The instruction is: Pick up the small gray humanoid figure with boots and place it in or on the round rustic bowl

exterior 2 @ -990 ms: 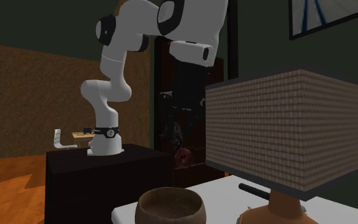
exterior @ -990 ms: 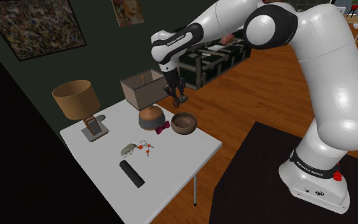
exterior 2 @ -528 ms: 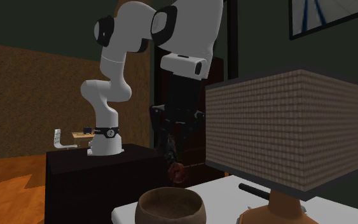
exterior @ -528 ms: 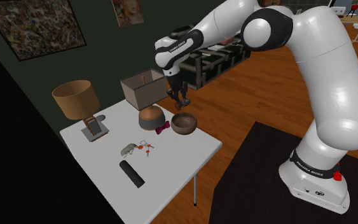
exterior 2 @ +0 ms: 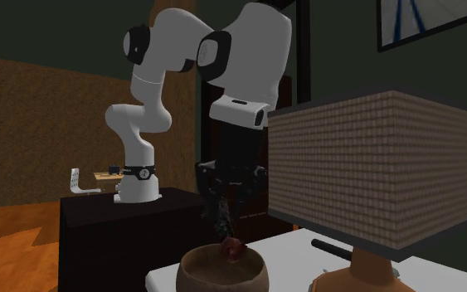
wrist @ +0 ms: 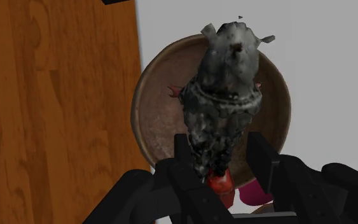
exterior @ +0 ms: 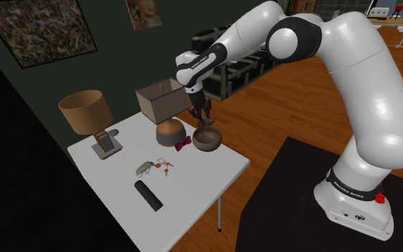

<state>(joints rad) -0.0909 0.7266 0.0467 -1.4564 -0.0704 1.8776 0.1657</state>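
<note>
A white robot arm reaches over a white table point(exterior: 200, 179) in a dim room. Its black two-finger gripper point(wrist: 224, 153) is closed on the small, mottled dark grey humanoid figure point(wrist: 225, 89), clasping it between both fingers. The figure hangs directly over the round, rough brown bowl point(exterior: 197, 136). In the wrist view its body covers much of the bowl's hollow. In the second exterior view its lowest part is about level with the bowl's rim.

A second ago the held figure was higher and off to the side of the bowl. It has since come across and down over the bowl.

The carrying step looks nearly finished. What probably remains is a slight lowering and then opening the fingers so the figure drops inside.

Just beside the bowl stand a lamp point(exterior: 165, 107) with a square brown shade and a small dark red bow-shaped object point(exterior: 183, 144).
</note>
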